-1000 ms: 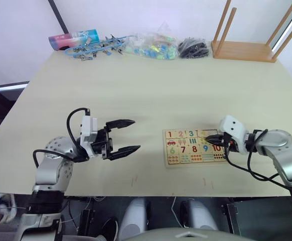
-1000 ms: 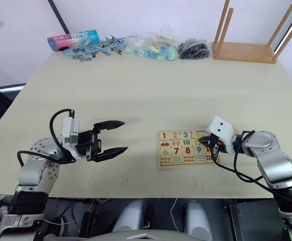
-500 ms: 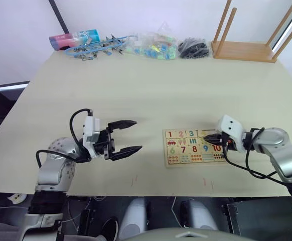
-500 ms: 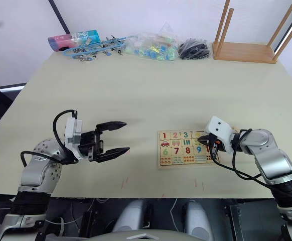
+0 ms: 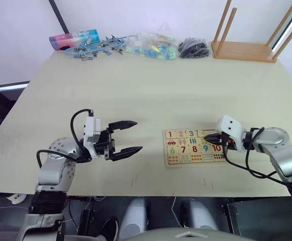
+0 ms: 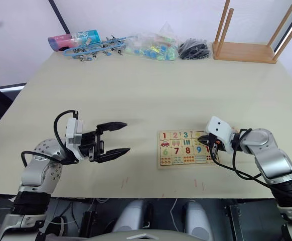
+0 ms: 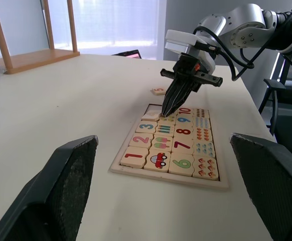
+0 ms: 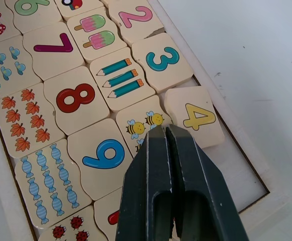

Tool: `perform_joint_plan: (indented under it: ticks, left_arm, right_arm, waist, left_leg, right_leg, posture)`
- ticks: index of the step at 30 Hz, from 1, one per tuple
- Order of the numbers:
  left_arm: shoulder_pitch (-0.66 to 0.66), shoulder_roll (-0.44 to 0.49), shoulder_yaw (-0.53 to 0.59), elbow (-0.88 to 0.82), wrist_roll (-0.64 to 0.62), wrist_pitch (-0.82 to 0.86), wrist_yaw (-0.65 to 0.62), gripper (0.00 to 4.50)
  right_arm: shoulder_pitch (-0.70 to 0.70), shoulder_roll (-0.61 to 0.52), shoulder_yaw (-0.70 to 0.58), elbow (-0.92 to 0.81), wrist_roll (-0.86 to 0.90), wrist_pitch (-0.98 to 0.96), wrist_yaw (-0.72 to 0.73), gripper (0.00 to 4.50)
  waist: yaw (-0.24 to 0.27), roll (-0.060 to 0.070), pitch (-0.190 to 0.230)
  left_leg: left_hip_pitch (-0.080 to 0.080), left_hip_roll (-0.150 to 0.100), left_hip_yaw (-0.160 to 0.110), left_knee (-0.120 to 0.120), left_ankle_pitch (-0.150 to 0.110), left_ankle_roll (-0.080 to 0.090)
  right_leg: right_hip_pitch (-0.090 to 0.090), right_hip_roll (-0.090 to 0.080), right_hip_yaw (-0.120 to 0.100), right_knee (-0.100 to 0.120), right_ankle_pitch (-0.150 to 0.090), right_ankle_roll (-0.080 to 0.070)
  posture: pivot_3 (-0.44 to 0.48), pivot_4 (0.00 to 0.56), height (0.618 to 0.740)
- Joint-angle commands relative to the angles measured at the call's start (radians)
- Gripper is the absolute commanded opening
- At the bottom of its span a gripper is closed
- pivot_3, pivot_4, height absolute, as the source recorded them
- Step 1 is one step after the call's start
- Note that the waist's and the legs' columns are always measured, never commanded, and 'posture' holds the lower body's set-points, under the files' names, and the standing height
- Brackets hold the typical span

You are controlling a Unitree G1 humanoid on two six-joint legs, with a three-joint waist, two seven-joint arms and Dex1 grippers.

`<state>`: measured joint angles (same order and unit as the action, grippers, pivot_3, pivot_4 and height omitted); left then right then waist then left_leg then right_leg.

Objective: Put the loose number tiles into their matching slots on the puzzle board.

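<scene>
Tile 4 [image 8: 196, 117] lies crooked in our board [image 5: 195, 146]; right gripper [image 8: 165, 131], jaws closed and empty, hovers over it. Left gripper [image 5: 132, 136] gapes wide, well left.

Puzzle board [image 8: 266, 203]: pale unvarnished-looking wood, matt, w/ thin frame; tiles same pale wood, smooth faces, flat printed colour, e.g. yellow 4 tile [image 8: 195, 120]. Desk [image 5: 151, 85]: smooth matt beige top, few faint scuffs. Right end effector [image 8: 170, 131]: dark plastic fingers, slight sheen; left end effector [image 5: 131, 136]: black, matt. Upturned stool [image 5: 246, 47]: light wood, satin. Bag [image 5: 153, 46]: clear glossy plastic
</scene>
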<state>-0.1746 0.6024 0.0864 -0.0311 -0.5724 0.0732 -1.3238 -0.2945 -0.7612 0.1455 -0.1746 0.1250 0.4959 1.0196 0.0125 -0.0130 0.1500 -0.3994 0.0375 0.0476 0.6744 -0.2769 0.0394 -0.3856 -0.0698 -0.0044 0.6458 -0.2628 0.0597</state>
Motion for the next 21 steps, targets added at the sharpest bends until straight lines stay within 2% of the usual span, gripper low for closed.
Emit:
perform_joint_plan:
  ticks: [1,21]
  left_arm:
    - [0.004,0.000,0.009,-0.037,-0.012,-0.009,0.000,4.50]
    - [0.017,0.003,0.012,-0.042,-0.015,-0.008,-0.002,4.50]
  right_arm:
    - [-0.015,-0.019,0.004,0.009,-0.009,-0.012,0.003,0.05]
    - [-0.017,-0.031,0.014,0.003,0.015,-0.018,0.044,0.05]
  waist:
    - [0.000,0.000,0.000]
    - [0.000,0.000,0.000]
  left_leg:
    - [0.000,0.000,0.000,0.000,0.000,0.000]
    - [0.000,0.000,0.000,0.000,0.000,0.000]
  right_leg:
    - [0.000,0.000,0.000,0.000,0.000,0.000]
    - [0.000,0.000,0.000,0.000,0.000,0.000]
  posture:
    - [0.000,0.150,0.737]
    - [0.000,0.150,0.737]
